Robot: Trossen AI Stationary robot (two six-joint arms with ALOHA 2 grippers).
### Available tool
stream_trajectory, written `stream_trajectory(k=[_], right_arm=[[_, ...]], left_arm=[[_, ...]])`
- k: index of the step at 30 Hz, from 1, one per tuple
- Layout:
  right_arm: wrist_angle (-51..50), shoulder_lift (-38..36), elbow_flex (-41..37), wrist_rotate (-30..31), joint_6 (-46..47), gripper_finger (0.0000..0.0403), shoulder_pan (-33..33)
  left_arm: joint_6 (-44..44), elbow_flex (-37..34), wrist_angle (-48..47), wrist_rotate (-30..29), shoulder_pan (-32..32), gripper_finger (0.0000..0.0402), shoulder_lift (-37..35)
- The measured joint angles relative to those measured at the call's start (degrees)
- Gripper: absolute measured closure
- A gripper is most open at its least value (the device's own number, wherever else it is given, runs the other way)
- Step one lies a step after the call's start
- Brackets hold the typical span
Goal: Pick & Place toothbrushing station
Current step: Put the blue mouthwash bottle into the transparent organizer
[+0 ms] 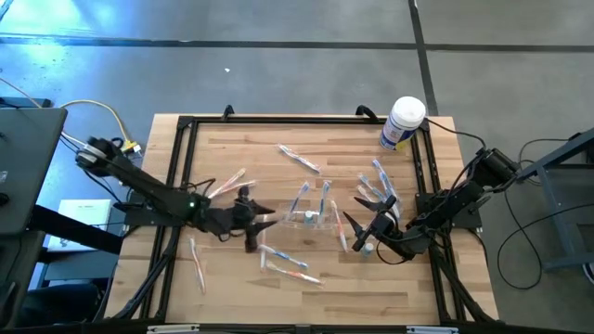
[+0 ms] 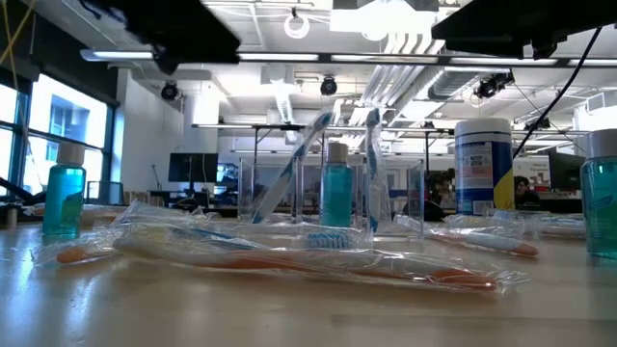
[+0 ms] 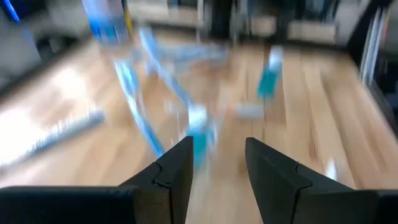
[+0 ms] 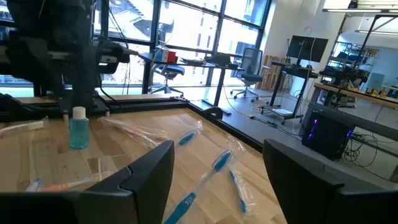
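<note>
High view, holder [image 1: 311, 219]: clear, mid-table, brushes standing in it.
High view, left gripper [image 1: 263, 221]: at 9 o'clock of the holder, just beside it, fingers spread, empty.
High view, right gripper [image 1: 357, 227]: at 3 o'clock of the holder, near it, fingers spread, empty.
High view, canister [image 1: 403, 123]: table's 1 o'clock corner.
Low view, holder [image 2: 333, 198]: centre, behind wrapped brushes [image 2: 289, 253], with a teal bottle [image 2: 336, 185].
Left wrist view: fingers [image 3: 177, 171] apart, nothing between; blurred.
Right wrist view: fingers [image 4: 146, 171] apart, loose brushes [image 4: 214, 167] beyond.

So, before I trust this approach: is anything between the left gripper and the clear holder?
Nothing visible. The left gripper, fingers open, sits just left of the clear holder; only bare wood shows in the gap. Wrapped toothbrushes lie nearer the front edge, off that line.
</note>
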Motion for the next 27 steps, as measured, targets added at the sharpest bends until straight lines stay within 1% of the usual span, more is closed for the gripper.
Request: stream_trajectory(k=[3, 7, 9, 12, 13, 14, 17, 21, 25, 27], right_arm=[[0.02, 0.0, 0.0, -0.02, 0.01, 0.0164, 0.0], [-0.02, 0.0, 0.0, -0.02, 0.54, 0.0164, 0.0], [-0.04, 0.0, 0.0, -0.15, 0.63, 0.0164, 0.0], [-0.21, 0.0, 0.0, -0.17, 0.93, 0.0164, 0.0], [-0.19, 0.0, 0.0, -0.2, 1.02, 0.0164, 0.0], [-0.2, 0.0, 0.0, -0.22, 1.06, 0.0164, 0.0], [-0.18, 0.0, 0.0, -0.22, 1.1, 0.0164, 0.0], [-0.17, 0.0, 0.0, -0.42, 1.1, 0.0164, 0.0], [-0.15, 0.0, 0.0, -1.59, 1.1, 0.0164, -0.11], [-0.17, 0.0, 0.0, -1.86, 1.1, 0.0164, -0.15]], left_arm=[[-5.05, 5.62, -15.63, 4.45, -0.6, 0.0261, -0.63], [-13.04, 12.69, -33.99, 7.19, -2.04, 0.0261, -0.65], [-14.43, 15.16, -41.48, 8.3, -2.7, 0.0261, -0.65], [-14.36, 17.09, -50.81, 9.04, -3.85, 0.0261, -0.84], [-15.41, 17.35, -53.34, 9.34, -4.09, 0.0261, -0.91], [-19.03, 17.48, -55.19, 10.29, -4.15, 0.0261, -0.94], [-34.39, 17.55, -61.11, 15.65, -2.04, 0.0261, -1.32], [-49.32, 17.57, -67.0, 20.94, 1.83, 0.0261, -1.31], [-58.94, 17.57, -68.51, 25.92, 5.98, 0.0261, -1.31], [-61.18, 17.59, -69.14, 28.19, 8.3, 0.0261, -1.33]])
